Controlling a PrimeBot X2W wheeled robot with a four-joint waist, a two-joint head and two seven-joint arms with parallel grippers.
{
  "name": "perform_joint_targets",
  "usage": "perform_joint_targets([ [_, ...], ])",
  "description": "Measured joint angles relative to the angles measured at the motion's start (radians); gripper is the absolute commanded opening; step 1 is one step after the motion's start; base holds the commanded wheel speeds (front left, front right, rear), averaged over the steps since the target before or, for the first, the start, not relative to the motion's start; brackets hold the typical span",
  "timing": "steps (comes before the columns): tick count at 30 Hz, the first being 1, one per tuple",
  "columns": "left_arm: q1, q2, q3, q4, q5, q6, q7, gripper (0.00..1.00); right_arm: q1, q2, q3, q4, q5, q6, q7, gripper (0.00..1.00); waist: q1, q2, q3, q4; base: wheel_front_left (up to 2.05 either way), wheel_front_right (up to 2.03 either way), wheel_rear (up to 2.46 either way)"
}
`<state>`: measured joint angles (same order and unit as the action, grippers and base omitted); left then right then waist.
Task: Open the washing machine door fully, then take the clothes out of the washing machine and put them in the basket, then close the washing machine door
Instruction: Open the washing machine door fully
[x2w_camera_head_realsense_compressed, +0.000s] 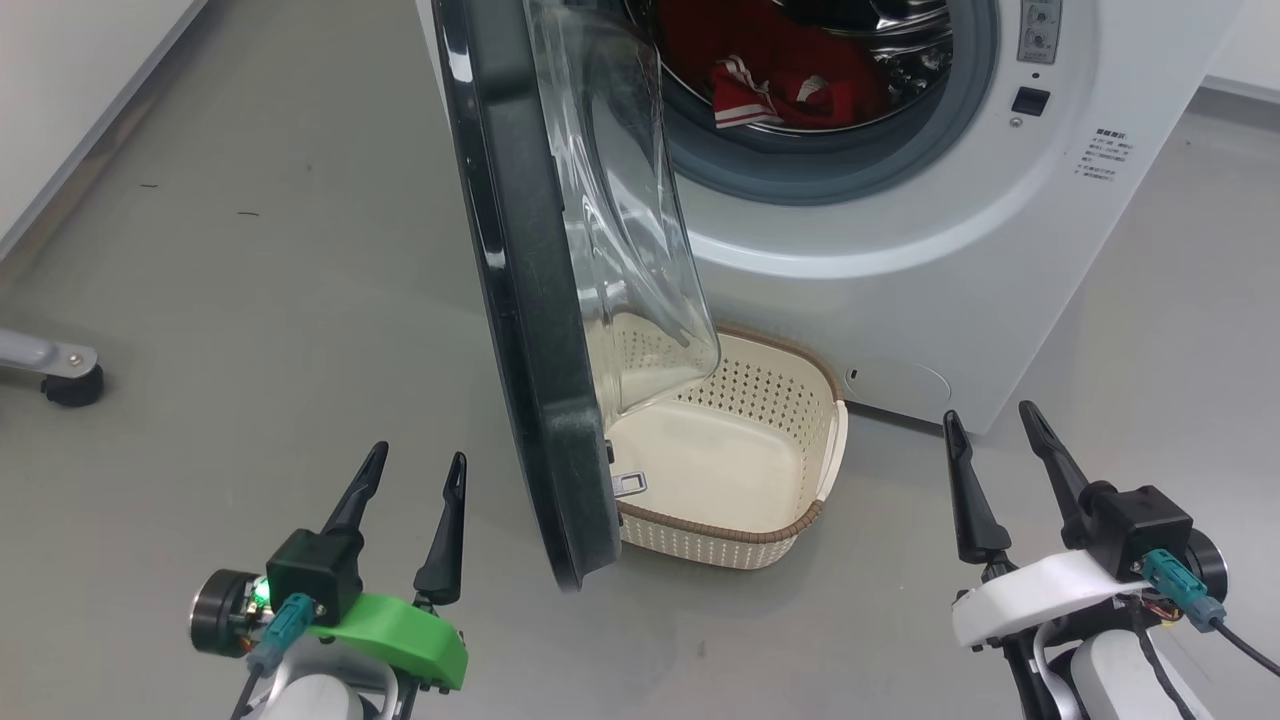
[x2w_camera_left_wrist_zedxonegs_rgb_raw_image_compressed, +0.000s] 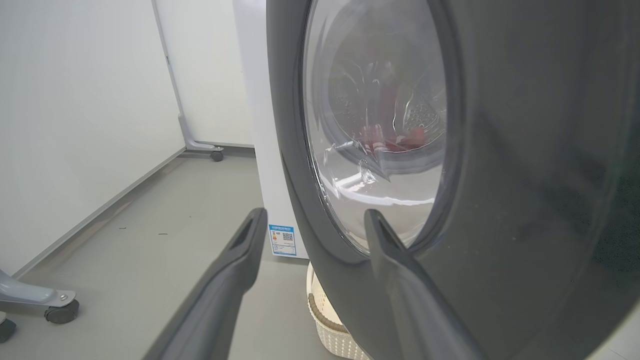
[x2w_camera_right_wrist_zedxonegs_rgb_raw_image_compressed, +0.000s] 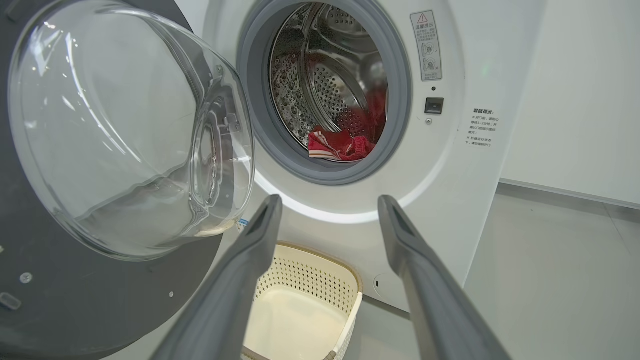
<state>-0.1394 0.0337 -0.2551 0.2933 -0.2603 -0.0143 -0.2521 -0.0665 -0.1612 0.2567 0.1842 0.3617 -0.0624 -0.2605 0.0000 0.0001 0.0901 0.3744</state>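
your left gripper (x2w_camera_head_realsense_compressed: 420, 452) and right gripper (x2w_camera_head_realsense_compressed: 990, 412) hang spread wide, holding nothing. ahead, the white washing machine (x2w_camera_head_realsense_compressed: 900, 260) stands with its black door (x2w_camera_head_realsense_compressed: 520, 300) swung out over the cream basket (x2w_camera_head_realsense_compressed: 720, 530), partly blocking it; red clothes (x2w_camera_head_realsense_compressed: 790, 85) with white trim lie in the drum (x2w_camera_right_wrist_zedxonegs_rgb_raw_image_compressed: 345, 85). a blue qr label (x2w_camera_left_wrist_zedxonegs_rgb_raw_image_compressed: 283, 240) sits low on its front.

the washing machine door (x2w_camera_head_realsense_compressed: 525, 330) stands part open, overhanging the basket (x2w_camera_head_realsense_compressed: 800, 525) and blocking approach from the left; the drum opening (x2w_camera_right_wrist_zedxonegs_rgb_raw_image_compressed: 330, 85) is clear from the right.
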Motion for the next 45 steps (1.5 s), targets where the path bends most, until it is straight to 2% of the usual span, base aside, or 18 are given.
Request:
perform_joint_targets([
  [10, 0.001, 0.0, -0.004, 0.012, 0.0, 0.0, 0.0, 1.0, 0.024, 0.027, -0.034, 0.002, -0.023, 0.026, 0.0, 1.0, 0.0, 0.0, -0.01, 0.004, 0.0, 0.0, 0.0],
  [12, 0.001, 0.0, -0.005, 0.015, 0.0, 0.0, 0.0, 0.32, 0.03, 0.032, -0.04, 0.003, -0.032, 0.031, 0.0, 1.0, 0.0, 0.0, -0.011, 0.005, 0.0, 0.0, 0.0],
  [13, 0.002, 0.0, -0.005, 0.016, 0.0, 0.0, 0.0, 0.13, 0.032, 0.034, -0.043, 0.003, -0.034, 0.035, 0.0, 1.0, 0.0, 0.0, -0.012, 0.005, 0.0, 0.0, 0.0],
  [14, 0.002, 0.0, -0.005, 0.017, 0.0, 0.0, 0.0, 0.0, 0.034, 0.035, -0.046, 0.005, -0.039, 0.035, 0.0, 1.0, 0.0, 0.0, -0.013, 0.006, 0.0, 0.0, 0.0],
  [23, 0.008, 0.0, -0.004, 0.013, 0.0, 0.0, 0.0, 0.0, 0.04, 0.053, -0.068, 0.009, -0.057, 0.054, 0.0, 1.0, 0.0, 0.0, -0.02, 0.01, 0.0, 0.0, 0.0],
  [32, 0.005, 0.001, 0.012, -0.054, 0.007, 0.005, 0.0, 0.0, 0.051, 0.066, -0.09, 0.017, -0.067, 0.072, 0.0, 1.0, 0.0, 0.0, -0.025, 0.011, 0.0, 0.0, 0.0],
  [45, -0.085, 0.004, 0.009, -0.38, 0.079, 0.017, -0.005, 0.0, 0.055, 0.08, -0.116, 0.022, -0.101, 0.1, 0.0, 1.0, 0.0, 0.0, -0.025, 0.017, 0.0, 0.0, 0.0],
])
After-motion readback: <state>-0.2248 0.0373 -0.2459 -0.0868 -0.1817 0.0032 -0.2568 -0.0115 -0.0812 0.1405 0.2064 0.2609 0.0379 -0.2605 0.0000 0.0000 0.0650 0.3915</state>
